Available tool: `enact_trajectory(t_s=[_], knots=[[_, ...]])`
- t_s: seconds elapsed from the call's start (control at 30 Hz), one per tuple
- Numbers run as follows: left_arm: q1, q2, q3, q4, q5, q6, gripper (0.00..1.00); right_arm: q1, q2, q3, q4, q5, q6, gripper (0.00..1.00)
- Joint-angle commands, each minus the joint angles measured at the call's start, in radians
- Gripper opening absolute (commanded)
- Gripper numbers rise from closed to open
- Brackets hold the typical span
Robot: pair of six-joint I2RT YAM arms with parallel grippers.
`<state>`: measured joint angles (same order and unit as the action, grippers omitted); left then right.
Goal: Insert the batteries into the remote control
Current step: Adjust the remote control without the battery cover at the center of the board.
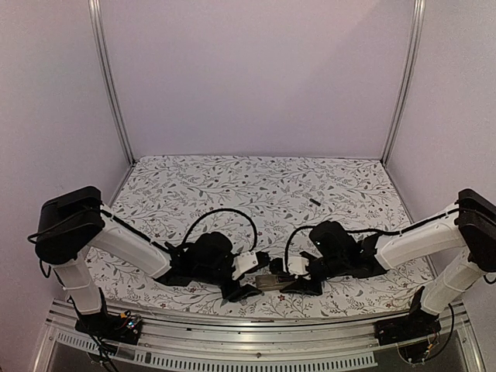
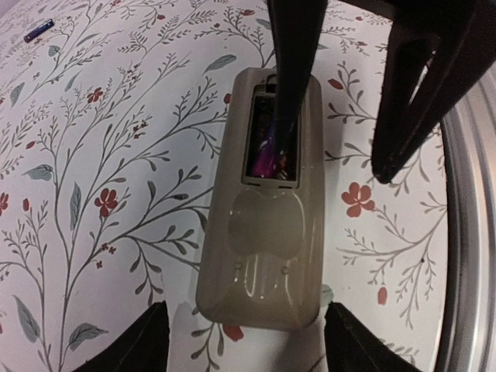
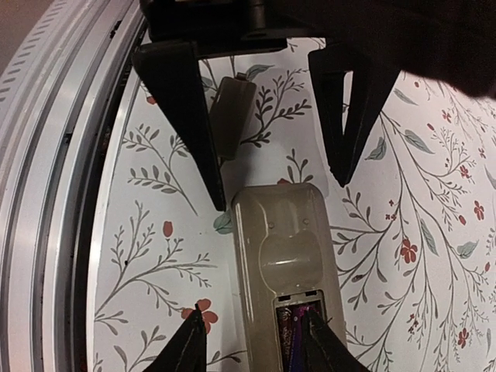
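**A:** How do the two pincers stand?

**B:** The left pincer (image 2: 246,318) is wide open. Its fingers stand on both sides of the closed end of the remote control (image 2: 260,256), just beside the edges. A strip of the flowered cloth (image 2: 116,194) shows between one finger and the remote, so it clamps nothing.

**A:** And the right one?

**B:** The right pincer (image 3: 254,316) is also open, but less wide. One finger (image 3: 190,345) hangs over the cloth beside the remote. The other finger (image 2: 293,70) reaches down into the battery recess (image 2: 249,139). It seems to rest on the battery (image 2: 270,151) there, though I cannot tell for sure that they touch. Nothing is held between the fingers.

**A:** Where does the remote lie?

**B:** It lies flat with the tan-grey back up, at the near edge of the table, close to the metal rail (image 3: 62,194) and between the two pincers.

**A:** What is inside the recess?

**B:** A dark battery with a purple label (the finger hides part of the recess, so I cannot say if more is inside).

**A:** Other things around?

**B:** A second battery (image 1: 315,201) lies alone on the cloth, well apart from the remote, toward the far side. The small tan-grey cover piece (image 3: 232,112) lies just past the closed end of the remote, under the left pincer, and one of its fingers partly hides it.
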<state>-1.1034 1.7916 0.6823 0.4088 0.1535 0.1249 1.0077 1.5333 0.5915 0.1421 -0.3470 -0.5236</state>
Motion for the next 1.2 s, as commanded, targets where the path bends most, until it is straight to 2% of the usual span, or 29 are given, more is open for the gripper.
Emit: enact_trajectory(t_s=[0.0,0.13,0.27,0.43,0.73,1.17], knots=[[0.023,-0.028,-0.018,0.011,0.025,-0.007,0.68,0.009,0.033,0.054,-0.034,0.069,-0.047,0.4],[0.025,-0.032,-0.022,0.008,0.022,-0.005,0.68,0.027,0.035,0.109,-0.165,0.144,-0.07,0.4],[0.033,-0.054,-0.043,0.023,0.025,-0.009,0.69,0.027,-0.019,0.119,-0.26,0.133,-0.097,0.42],[0.056,-0.109,-0.09,0.063,0.031,-0.026,0.71,0.043,0.011,0.146,-0.353,0.165,-0.112,0.44],[0.075,-0.153,-0.137,0.094,0.024,-0.031,0.71,0.043,0.091,0.198,-0.355,0.215,-0.108,0.44],[0.077,-0.14,-0.127,0.093,0.04,-0.029,0.71,0.043,0.144,0.229,-0.361,0.231,-0.106,0.43]])
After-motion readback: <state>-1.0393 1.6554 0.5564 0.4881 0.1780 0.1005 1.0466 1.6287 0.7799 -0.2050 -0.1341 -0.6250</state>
